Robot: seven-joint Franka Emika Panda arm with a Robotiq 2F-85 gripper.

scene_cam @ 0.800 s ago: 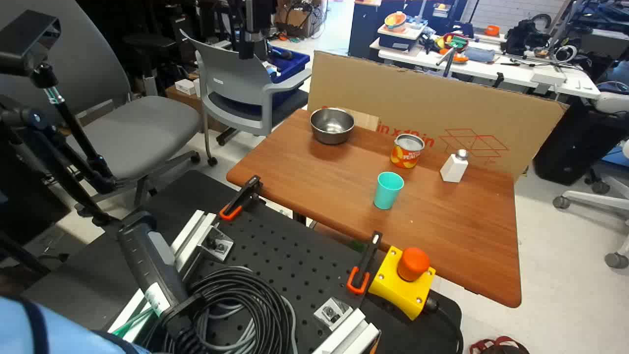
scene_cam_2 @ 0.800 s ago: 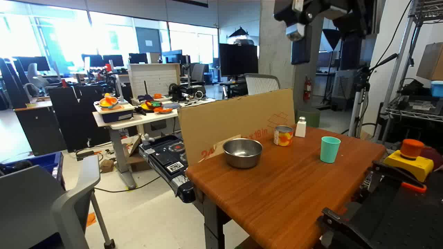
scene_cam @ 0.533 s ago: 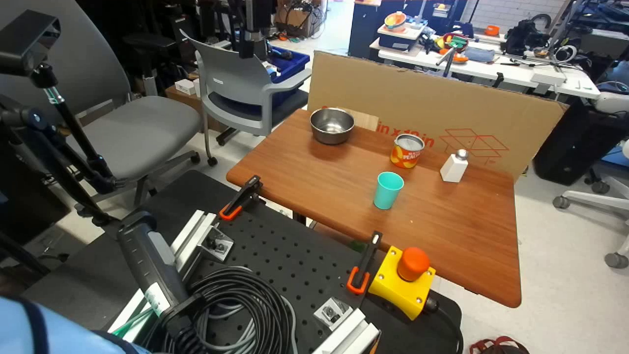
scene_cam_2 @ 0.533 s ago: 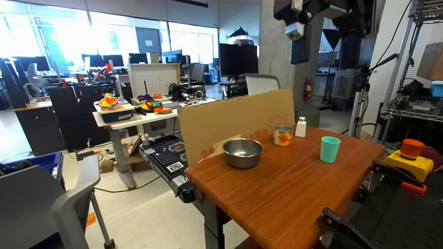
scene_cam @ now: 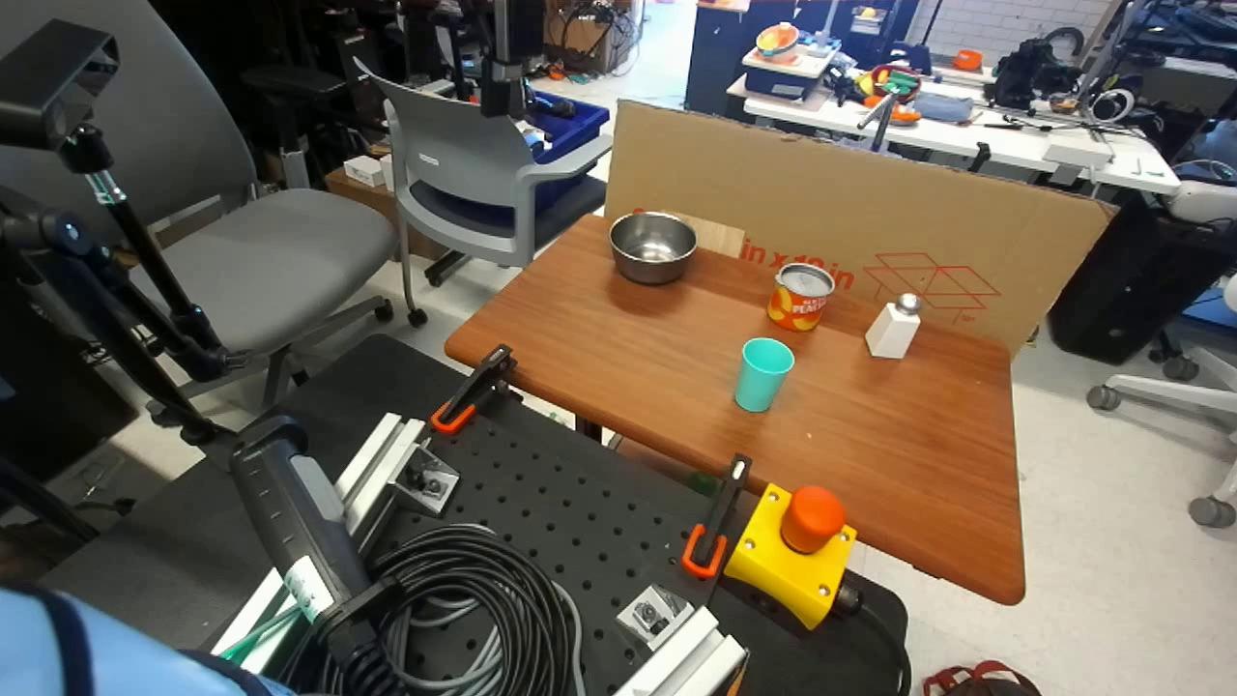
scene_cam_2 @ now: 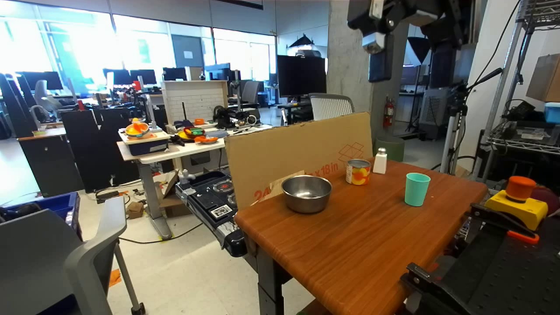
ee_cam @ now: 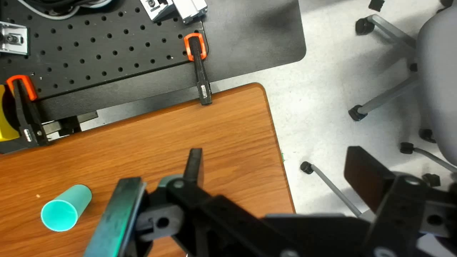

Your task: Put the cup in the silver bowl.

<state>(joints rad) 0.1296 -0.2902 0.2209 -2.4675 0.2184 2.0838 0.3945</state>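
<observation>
The teal cup [scene_cam: 762,379] stands upright on the wooden table, towards the black base. It also shows in an exterior view [scene_cam_2: 417,190] and at the lower left of the wrist view [ee_cam: 68,207]. The silver bowl [scene_cam: 653,261] stands at a far corner of the table, apart from the cup, and appears empty in an exterior view [scene_cam_2: 307,194]. It is out of the wrist view. My gripper [scene_cam_2: 410,81] hangs high above the table, away from both. In the wrist view the gripper [ee_cam: 275,151] is open, its fingers [ee_cam: 194,164] wide apart with nothing between them.
A peach can [scene_cam: 801,298] and a white shaker [scene_cam: 895,327] stand near the cardboard sheet [scene_cam: 850,193] along the table's back. Clamps [scene_cam: 715,517] and a yellow box with a red button [scene_cam: 792,561] are at the near edge. Grey chairs [scene_cam: 483,164] stand beside the table.
The gripper has shifted slightly, a little to the right in an exterior view. The cup, the bowl and the other things on the table have not moved.
</observation>
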